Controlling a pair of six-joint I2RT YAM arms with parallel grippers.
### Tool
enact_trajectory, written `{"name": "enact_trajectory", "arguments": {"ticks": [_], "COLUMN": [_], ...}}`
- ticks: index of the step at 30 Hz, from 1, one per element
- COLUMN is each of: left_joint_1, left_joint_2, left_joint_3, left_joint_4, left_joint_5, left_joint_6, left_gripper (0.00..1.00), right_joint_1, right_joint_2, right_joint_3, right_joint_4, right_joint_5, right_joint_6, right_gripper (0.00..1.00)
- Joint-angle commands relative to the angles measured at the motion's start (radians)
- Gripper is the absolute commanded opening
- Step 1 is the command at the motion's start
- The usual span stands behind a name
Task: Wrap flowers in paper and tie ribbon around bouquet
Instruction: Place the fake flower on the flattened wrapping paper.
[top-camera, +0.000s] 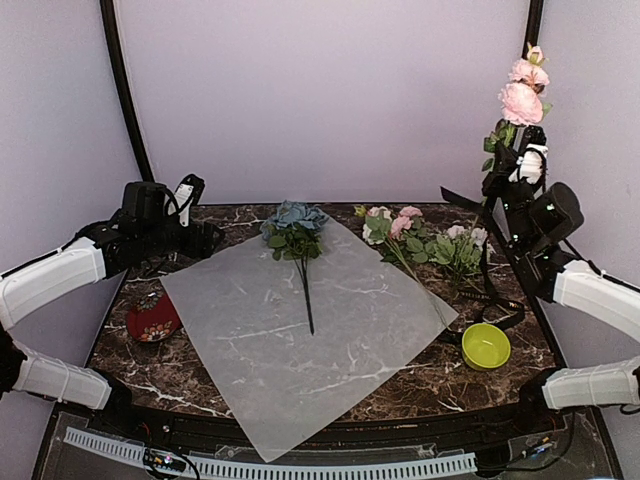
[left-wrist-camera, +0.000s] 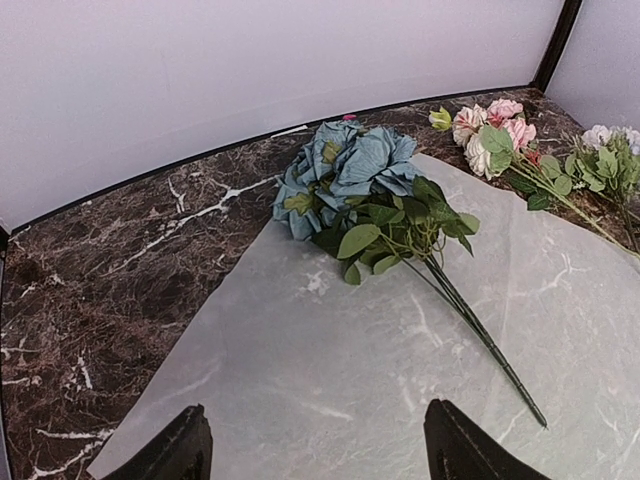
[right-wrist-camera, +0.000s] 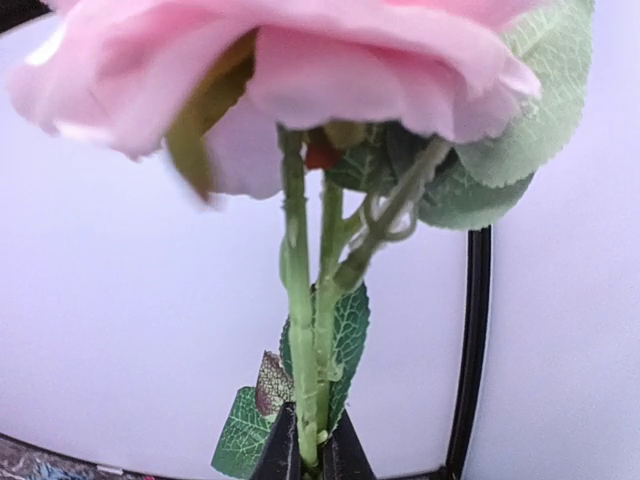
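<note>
On the left, the left gripper (left-wrist-camera: 318, 448) hangs by the far left edge of the paper. Its 2 fingers are wide apart and nothing is between them. A small red bowl (top-camera: 152, 320) sits on the dark marble table (top-camera: 440, 385), just beside the paper's left corner. The paper (top-camera: 300, 350) lies flat in the middle of the table, turned like a diamond, with its near corner reaching the table's near edge. 1 bunch of blue flowers (top-camera: 295, 222) lies at the paper's far corner, and its long stem on the paper points near. To the right, pink and white flowers (top-camera: 400, 232) lie on the table beside the paper's far right edge. A yellow-green bowl (top-camera: 486, 346) sits near the paper's right corner. On the far right, the right gripper (right-wrist-camera: 310, 455) is up high. It pinches the green stems of a pink flower sprig (top-camera: 522, 95), and the blooms point up.
</note>
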Motion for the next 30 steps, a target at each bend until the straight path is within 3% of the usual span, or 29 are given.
{"name": "enact_trajectory", "arguments": {"ticks": [1,6,10,12,14,17,20,25,30], "left_joint_1": [0.002,0.001,0.002,0.002,0.001,0.002,0.002,0.001,0.001], "left_joint_2": [-0.013,-0.015,-0.020,-0.019,-0.018,-0.014,-0.011,-0.005,0.001], "left_joint_3": [-0.013,-0.012,-0.014,-0.013,-0.014,-0.012,-0.012,-0.012,-0.010], "left_joint_4": [0.012,0.010,0.011,0.012,0.013,0.012,0.010,0.008,0.004], "left_joint_5": [-0.008,-0.006,-0.008,-0.006,-0.005,-0.009,-0.011,-0.018,-0.008], "left_joint_6": [0.016,0.019,0.021,0.020,0.020,0.021,0.021,0.022,0.022], "left_gripper": [0.75,0.75,0.75,0.75,0.75,0.75,0.75,0.75,0.76], "right_joint_1": [0.009,0.008,0.008,0.008,0.009,0.021,0.081,0.245,0.351], "right_joint_2": [-0.071,-0.121,-0.134,-0.124,-0.089,0.042,0.196,0.456,0.751], "right_joint_3": [-0.070,-0.042,-0.023,0.030,0.137,0.312,0.453,0.607,0.838], "right_joint_4": [0.345,0.205,0.169,0.043,-0.184,-0.474,-0.608,-0.625,-0.763], "right_joint_5": [-0.194,-0.292,-0.073,-0.025,-0.110,-0.295,-0.295,-0.295,-0.295], "right_joint_6": [-0.069,-0.127,-0.113,-0.055,0.074,0.336,0.336,0.336,0.336], "right_gripper": [0.00,0.00,0.00,0.00,0.00,0.00,0.00,0.00,0.00]}}
